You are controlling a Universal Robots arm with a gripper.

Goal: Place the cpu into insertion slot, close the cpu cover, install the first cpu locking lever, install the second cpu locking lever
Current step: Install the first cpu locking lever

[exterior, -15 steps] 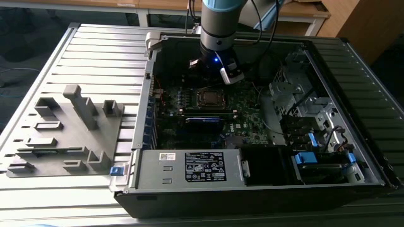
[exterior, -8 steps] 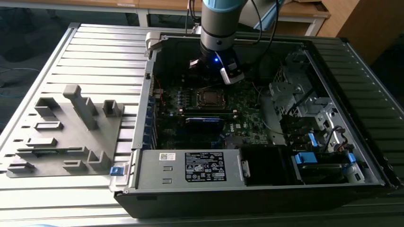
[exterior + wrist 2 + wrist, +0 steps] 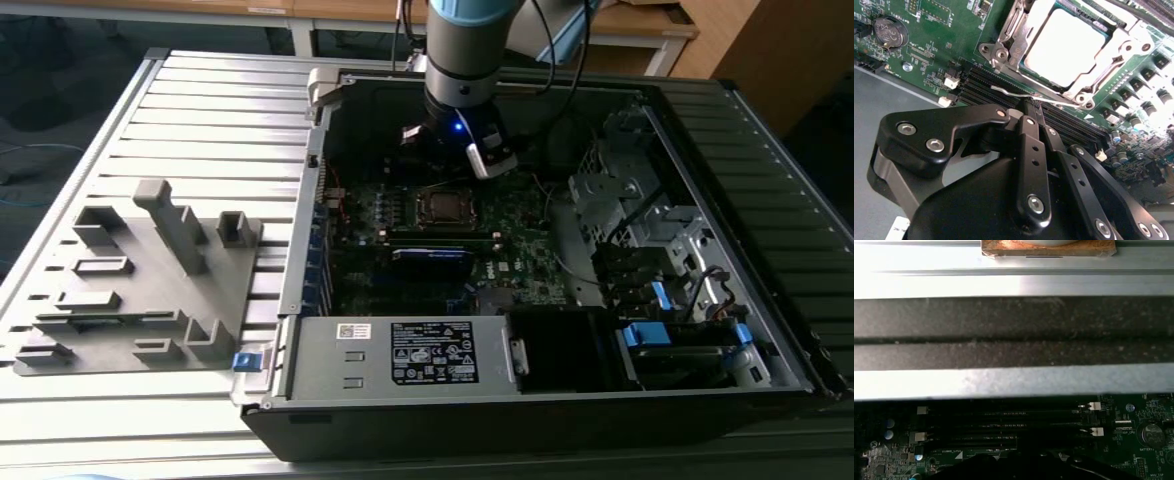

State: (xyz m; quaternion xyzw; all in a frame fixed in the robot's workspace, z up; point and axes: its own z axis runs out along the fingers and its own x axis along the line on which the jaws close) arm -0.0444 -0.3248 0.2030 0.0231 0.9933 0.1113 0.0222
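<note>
The claw [image 3: 1034, 106] is hanging over the motherboard [image 3: 929, 60] inside the open computer case [image 3: 694, 110], carried by the arm [image 3: 467, 50]. In the second wrist view its two black fingers [image 3: 1030, 145] are lying pressed together, leaving no real gap. The tips are sitting at a thin wire locking lever [image 3: 1009, 92] that is running across just ahead of them. They are not pinching that wire; whether they are touching it cannot be told.

The cpu [image 3: 1069, 45] is lying flat in its socket just beyond the claw tips, its pale metal top facing up. The cpu cover [image 3: 1121, 42] is lying down around the cpu, framing it on every visible side. Black memory slots [image 3: 979, 85] are running beneath the tips, between claw and socket. A coin battery [image 3: 889, 31] is sitting well apart from the claw. In the exterior view a grey parts fixture [image 3: 134, 270] is resting outside the case, far from the claw.
</note>
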